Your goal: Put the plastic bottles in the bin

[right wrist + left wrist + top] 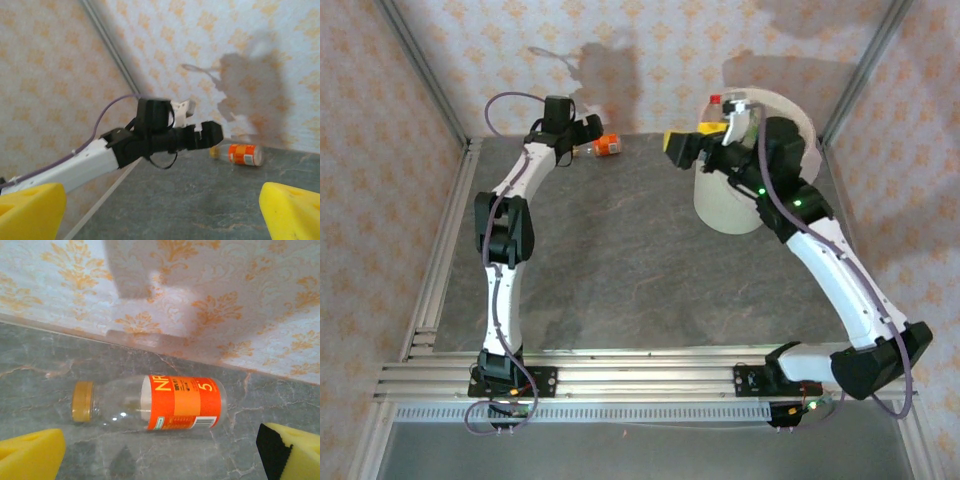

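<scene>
Left wrist: bottle (150,402), gold cap (83,401); overhead: bin (730,210) beside right tool (708,135)

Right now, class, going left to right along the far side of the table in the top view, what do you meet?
left gripper, open → orange-labelled bottle lying on its side → right gripper, open → white bin.
</scene>
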Controlling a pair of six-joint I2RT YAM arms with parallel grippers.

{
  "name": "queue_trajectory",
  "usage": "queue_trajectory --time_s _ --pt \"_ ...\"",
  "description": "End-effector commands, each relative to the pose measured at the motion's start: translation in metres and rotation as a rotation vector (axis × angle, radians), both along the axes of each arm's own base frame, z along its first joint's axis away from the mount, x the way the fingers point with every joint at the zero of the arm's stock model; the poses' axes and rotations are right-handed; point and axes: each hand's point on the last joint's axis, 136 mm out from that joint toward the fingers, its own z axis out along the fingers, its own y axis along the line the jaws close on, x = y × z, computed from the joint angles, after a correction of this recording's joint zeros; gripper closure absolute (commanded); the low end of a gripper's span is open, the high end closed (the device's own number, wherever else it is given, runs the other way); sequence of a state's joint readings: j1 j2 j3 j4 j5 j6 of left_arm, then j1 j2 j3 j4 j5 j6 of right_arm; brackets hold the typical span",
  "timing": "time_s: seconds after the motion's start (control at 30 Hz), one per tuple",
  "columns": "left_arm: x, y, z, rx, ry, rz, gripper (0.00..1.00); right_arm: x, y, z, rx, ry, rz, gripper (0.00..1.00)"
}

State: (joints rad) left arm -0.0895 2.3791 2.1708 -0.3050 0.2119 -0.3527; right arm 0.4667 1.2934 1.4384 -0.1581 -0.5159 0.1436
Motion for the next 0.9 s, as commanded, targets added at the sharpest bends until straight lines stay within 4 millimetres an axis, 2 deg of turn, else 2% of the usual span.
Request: queue_trajectory --time_s 0.0,0.2,0.4,0.53,0.67,0.73,0.87 --pt "0.016 -0.002 0.004 0.007 -0.032 -0.052 0.00 0.014 0.023 -0.020 -0.058 -0.017 0.007 0.01" --pt "0.045 0.002 -0.004 0.016 -0.099 -0.070 0.00 0.025 0.069 -0.059 -0.104 0.071 0.049 0.01" --pt "0.060 0.009 -0.026 0.044 -0.091 -0.075 0.00 0.029 0.097 -0.081 -0.159 0.097 0.063 0.01" --pt "0.067 0.023 -0.035 0.026 -0.110 -0.038 0.00 0.031 0.099 -0.087 -0.188 0.102 0.049 0.01" --pt "0.075 0.035 -0.051 -0.116 -0.102 -0.019 0.00 0.035 0.098 -0.094 -0.205 0.111 0.029 0.01" --pt "0.075 0.037 -0.062 -0.158 -0.085 -0.013 0.00 0.038 0.097 -0.096 -0.215 0.116 0.019 0.01" --pt "0.071 0.029 -0.077 -0.184 -0.047 -0.048 0.00 0.043 0.097 -0.099 -0.234 0.128 0.001 0.01"
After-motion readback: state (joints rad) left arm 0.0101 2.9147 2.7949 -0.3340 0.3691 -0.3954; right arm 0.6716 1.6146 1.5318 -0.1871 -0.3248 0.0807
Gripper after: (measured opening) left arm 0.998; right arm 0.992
